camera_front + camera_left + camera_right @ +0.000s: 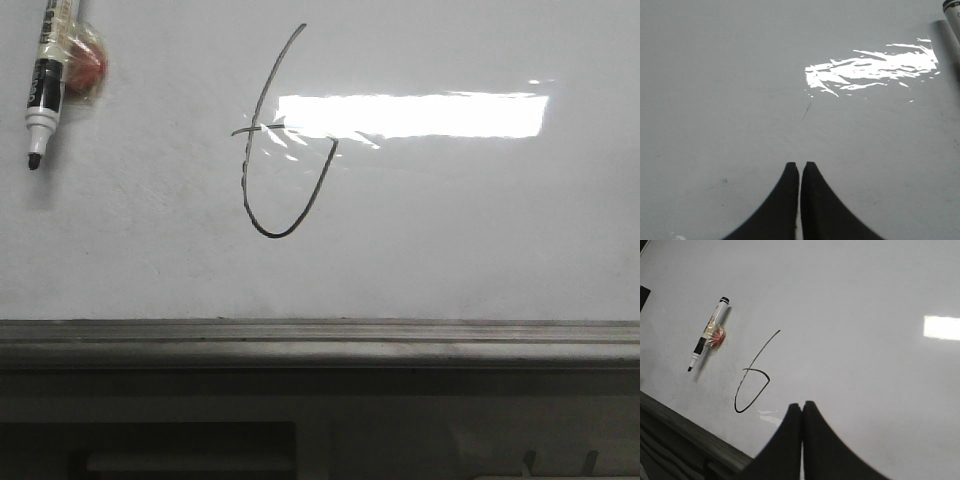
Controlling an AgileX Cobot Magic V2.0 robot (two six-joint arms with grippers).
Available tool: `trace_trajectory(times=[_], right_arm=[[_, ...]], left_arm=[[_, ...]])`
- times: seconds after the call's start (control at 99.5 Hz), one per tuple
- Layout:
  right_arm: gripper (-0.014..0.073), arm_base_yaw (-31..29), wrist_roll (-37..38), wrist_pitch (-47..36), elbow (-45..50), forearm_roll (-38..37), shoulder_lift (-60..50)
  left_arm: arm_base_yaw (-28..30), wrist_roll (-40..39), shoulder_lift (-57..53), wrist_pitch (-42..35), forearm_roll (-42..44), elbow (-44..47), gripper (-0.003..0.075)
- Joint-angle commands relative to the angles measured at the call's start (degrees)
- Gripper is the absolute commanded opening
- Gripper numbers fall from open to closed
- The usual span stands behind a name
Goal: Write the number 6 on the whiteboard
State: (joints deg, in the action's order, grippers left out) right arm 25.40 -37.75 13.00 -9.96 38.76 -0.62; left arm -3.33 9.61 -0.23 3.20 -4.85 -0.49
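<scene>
The whiteboard (480,230) fills most of the front view. The number 6 (270,150) is drawn on it in thin black line: a tall curved stroke, an unclosed loop at the bottom and a short cross tick. It also shows in the right wrist view (752,377). A black-tipped marker (46,80) with a red blob beside it lies on the board at the upper left, and shows in the right wrist view (707,340). My left gripper (800,165) is shut and empty over bare board. My right gripper (801,404) is shut and empty, just right of the 6.
A grey metal ledge (320,340) runs along the board's lower edge, with dark structure below it. A bright light reflection (410,115) lies across the board. A marker's end (951,20) shows at the edge of the left wrist view.
</scene>
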Motion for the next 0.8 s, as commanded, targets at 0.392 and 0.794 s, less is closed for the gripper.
trace_trajectory(times=[0.392, 0.794], right_arm=[[-0.0065, -0.2, -0.4, -4.1, -1.4, -4.7, 0.5], [-0.0065, -17.1, 18.6, -13.0, 7.9, -31.1, 4.5]], left_arm=[[0.0, 0.0, -1.8, -4.0, -0.6, 2.8, -0.0020], [0.0, 0.0, -1.8, -4.0, -0.6, 2.8, -0.0020]])
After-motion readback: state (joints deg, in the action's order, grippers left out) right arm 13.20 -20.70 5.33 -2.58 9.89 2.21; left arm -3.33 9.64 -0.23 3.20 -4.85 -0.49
